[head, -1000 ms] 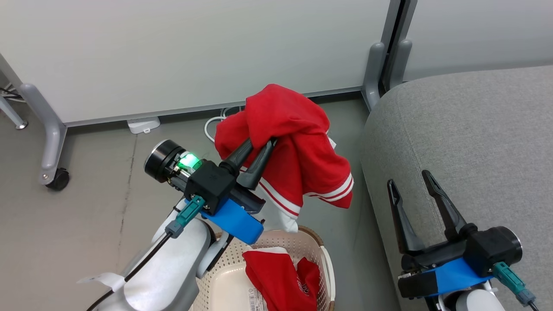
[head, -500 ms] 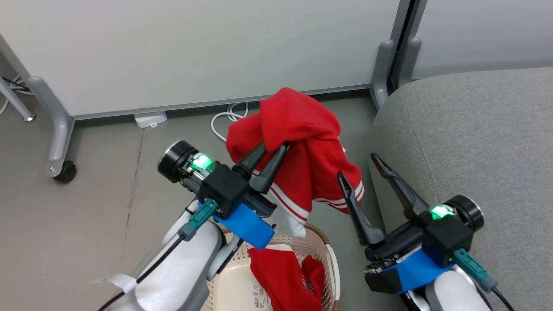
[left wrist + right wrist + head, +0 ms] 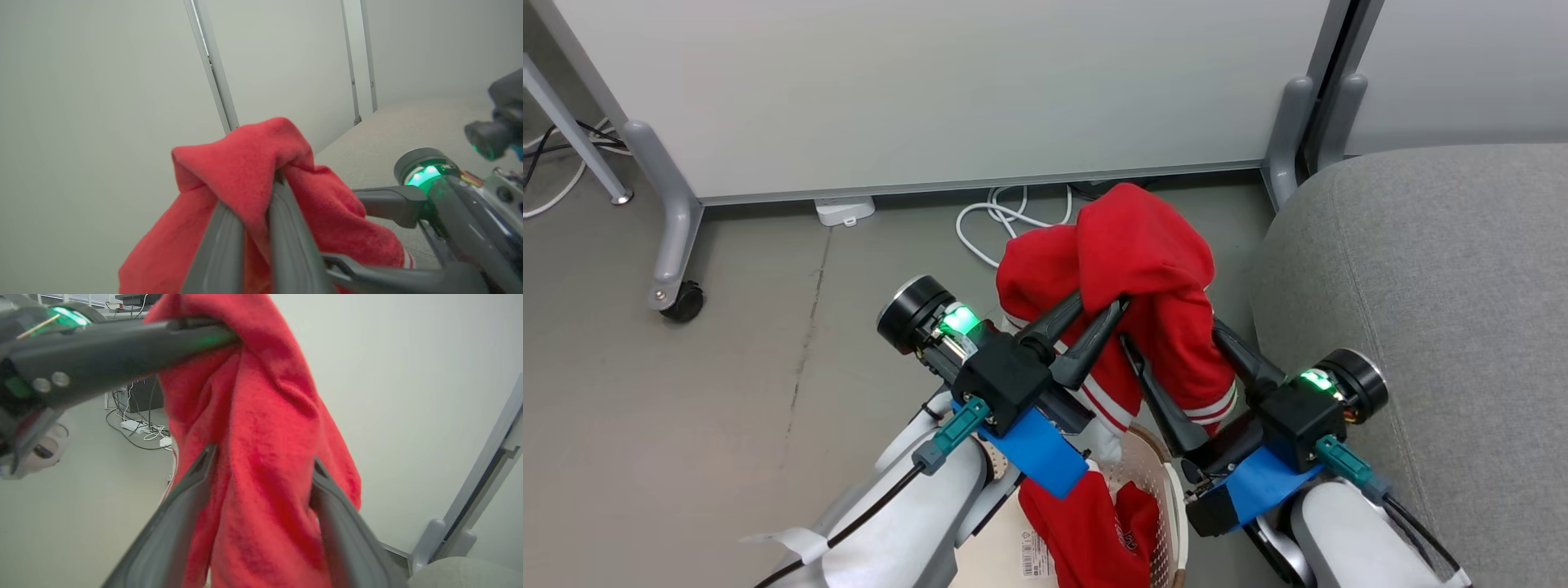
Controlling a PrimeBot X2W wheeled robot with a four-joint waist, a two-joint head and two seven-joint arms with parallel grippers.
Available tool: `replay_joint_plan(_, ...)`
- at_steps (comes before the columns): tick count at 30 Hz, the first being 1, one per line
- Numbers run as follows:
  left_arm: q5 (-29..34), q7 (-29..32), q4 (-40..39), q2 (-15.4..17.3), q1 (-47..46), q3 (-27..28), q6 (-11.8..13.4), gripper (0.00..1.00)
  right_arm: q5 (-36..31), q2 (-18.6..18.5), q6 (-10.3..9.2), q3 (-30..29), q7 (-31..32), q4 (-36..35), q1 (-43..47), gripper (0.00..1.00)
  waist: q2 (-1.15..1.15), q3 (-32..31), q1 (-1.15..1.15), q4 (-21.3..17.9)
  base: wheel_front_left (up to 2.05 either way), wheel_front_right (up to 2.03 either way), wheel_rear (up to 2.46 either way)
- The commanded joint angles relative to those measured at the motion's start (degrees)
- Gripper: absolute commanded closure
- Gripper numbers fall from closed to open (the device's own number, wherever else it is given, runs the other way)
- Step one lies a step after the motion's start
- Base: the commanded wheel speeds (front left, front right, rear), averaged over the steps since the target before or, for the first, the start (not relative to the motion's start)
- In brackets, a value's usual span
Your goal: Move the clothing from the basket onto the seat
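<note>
Head view, item one: the lifted garment (image 3: 1143, 269), bright red with white-striped trim, is hanging in the air between the basket (image 3: 1176, 490) and the seat (image 3: 1421, 269). As far as we are seeing, it is touching neither. We are holding it by a bunched fold in the left gripper (image 3: 1104, 300), whose fingers are pinching tight on the cloth.

Item two, the change: the right gripper (image 3: 1170, 333) has been swinging in from beside the seat over the last second. It is now standing with its fingers spread wide, one on each side of the garment's hanging lower part, and is not gripping it. Our head has been turning too, so the background is sliding across the picture; that is our camera moving, not the things. We are judging this as readying a second hold for the carry to the seat, where no clothing is lying yet on the part we are seeing.

Item three, containers: the basket is sitting on the floor (image 3: 727, 343) under our left forearm. It is holding the second garment (image 3: 1086, 523), red with small white lettering. A label sticker (image 3: 1033, 563) is showing on the basket's bare bottom.

Item four: a white cable (image 3: 992, 229) is lying by the partition panel (image 3: 931, 82).
</note>
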Motion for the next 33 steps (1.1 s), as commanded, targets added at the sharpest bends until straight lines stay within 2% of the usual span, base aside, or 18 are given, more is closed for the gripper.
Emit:
replay_joint_plan(1, 0.18, -0.28, -0.18, -0.38, -0.95, -0.25, -0.15, 1.00, 0.71, -0.22, 0.03, 0.83, -0.03, 1.23, -1.07, 0.00, 0.00, -0.05, -0.01, 0.24, 0.00, 0.00, 0.00)
replay_joint_plan(3, 0.19, -0.28, -0.19, -0.46, -0.91, -0.44, -0.22, 1.00, 0.95, -0.18, 0.02, 1.15, -0.02, 1.80, -1.27, 0.00, 0.00, -0.11, -0.01, 0.35, 0.00, 0.00, 0.00)
replay_joint_plan(4, 0.21, -0.28, -0.19, -0.60, -0.86, -0.59, -0.28, 1.00, 1.29, -0.08, 0.02, 1.42, -0.03, 2.19, -1.49, 0.55, 0.00, -0.17, -0.01, 0.44, 0.00, 0.00, 0.00)
replay_joint_plan(5, 0.21, -0.28, -0.18, -0.71, -0.79, -0.73, -0.25, 1.00, 1.80, 0.05, 0.03, 1.77, -0.02, 2.77, -1.43, 1.00, 0.00, -0.24, -0.01, 0.53, 0.00, 0.00, 0.00)
replay_joint_plan(29, -1.16, -0.27, 2.12, -0.61, 0.49, -1.21, -0.67, 1.00, 3.78, 0.95, 0.02, 1.69, -0.03, 2.41, -0.20, 1.00, 0.00, -0.46, -0.01, 0.70, 0.00, 0.00, 0.00)
replay_joint_plan(30, -1.30, -0.23, 2.29, -0.63, 0.38, -1.21, -0.68, 0.83, 3.84, 0.94, 0.03, 1.58, -0.03, 2.38, -0.17, 1.00, 0.00, -0.48, -0.01, 0.70, 0.00, 0.00, 0.00)
replay_joint_plan(31, -1.42, -0.22, 2.57, -0.62, 0.33, -1.23, -0.68, 0.35, 3.90, 0.91, 0.02, 1.44, -0.03, 2.36, -0.17, 1.00, 0.00, -0.50, -0.01, 0.69, 0.00, 0.00, 0.00)
replay_joint_plan(32, -1.56, -0.22, 2.78, -0.62, 0.27, -1.24, -0.68, 0.00, 3.98, 0.89, 0.03, 1.28, -0.03, 2.34, -0.18, 1.00, 0.00, -0.51, -0.01, 0.69, 0.00, 0.00, 0.00)
replay_joint_plan(33, -1.46, -0.22, 2.90, -0.64, 0.16, -1.21, -0.68, 0.00, 3.97, 0.88, 0.02, 1.06, -0.03, 2.31, -0.19, 1.00, 0.00, -0.52, -0.01, 0.68, 0.00, 0.00, 0.00)
